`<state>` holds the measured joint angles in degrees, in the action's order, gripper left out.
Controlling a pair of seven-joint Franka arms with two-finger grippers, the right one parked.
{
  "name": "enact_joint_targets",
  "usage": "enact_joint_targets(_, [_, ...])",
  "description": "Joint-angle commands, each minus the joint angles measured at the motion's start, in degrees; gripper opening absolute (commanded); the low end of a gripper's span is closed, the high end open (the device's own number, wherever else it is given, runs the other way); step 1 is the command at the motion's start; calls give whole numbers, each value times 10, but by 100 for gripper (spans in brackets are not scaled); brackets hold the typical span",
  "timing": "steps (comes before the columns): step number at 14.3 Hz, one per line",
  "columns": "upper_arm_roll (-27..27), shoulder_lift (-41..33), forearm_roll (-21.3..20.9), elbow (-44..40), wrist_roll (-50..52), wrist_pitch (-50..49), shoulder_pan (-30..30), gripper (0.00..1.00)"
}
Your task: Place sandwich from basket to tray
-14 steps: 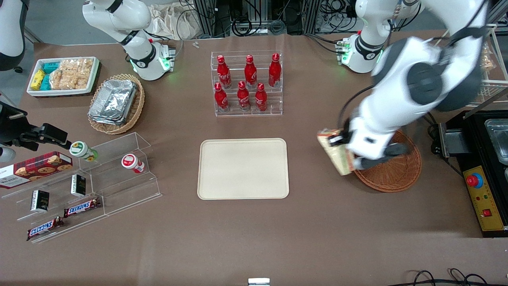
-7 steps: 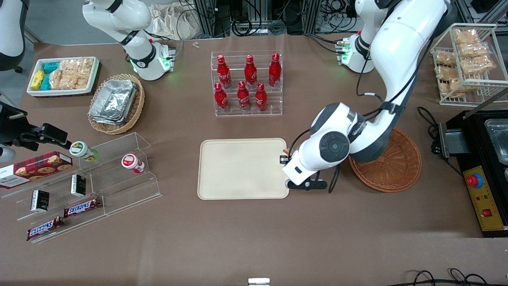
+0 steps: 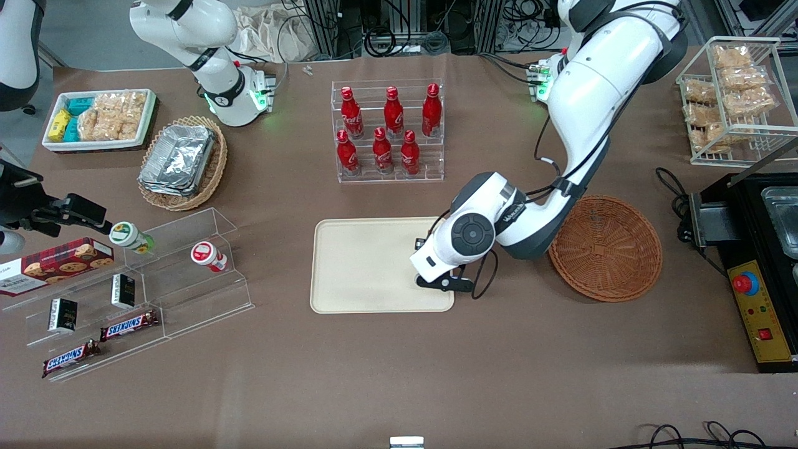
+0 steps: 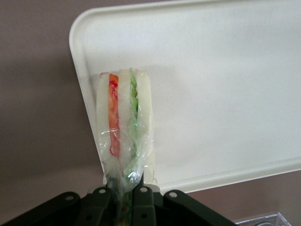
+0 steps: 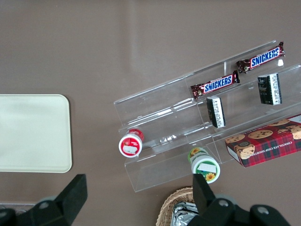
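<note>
From the front, the working arm reaches down over the bench point(image 3: 399, 374) so that its wrist covers the end of the tray point(image 3: 368, 268) nearest the basket point(image 3: 608, 249); the gripper point(image 3: 430, 274) itself is hidden beneath the wrist housing, and the sandwich cannot be seen there. The basket sits on the bench beside that end of the tray, toward the working arm's end, with nothing in it. A clear rack of red bottles point(image 3: 386, 131) stands farther from the camera than the tray. In the left wrist view, the gripper point(image 4: 124, 195) is clamped on the sandwich point(image 4: 124, 136), pinching the narrow wrapped end between its fingers point(image 4: 141, 197). The wedge points straight away from the gripper, its white bread, orange-red and green layers edge-on, and hangs over a rounded corner of the tray point(image 4: 225, 94), just inside the rim. The right wrist view shows one end of the tray point(image 5: 33, 132) bare.
</note>
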<state>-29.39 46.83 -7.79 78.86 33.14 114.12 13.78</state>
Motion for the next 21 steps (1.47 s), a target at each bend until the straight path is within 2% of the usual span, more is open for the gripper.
enact_joint_targets(1, [3,32,-13,-21,4,18,7,0])
enact_joint_targets(4, [4,34,-12,-22,14,18,9,86])
enact_joint_targets(5, [4,31,-13,-22,17,18,9,100])
enact_joint_targets(9, [4,6,-30,-39,52,9,-4,100])
enact_joint_targets(11, [5,-28,-52,-41,68,-1,-9,100])
enact_joint_targets(16, [0,-167,-38,-36,54,-113,-127,100])
enact_joint_targets(18, [0,-204,-12,-35,12,-154,-181,100])
enact_joint_targets(21, [0,-238,-9,-26,-32,-177,-248,100])
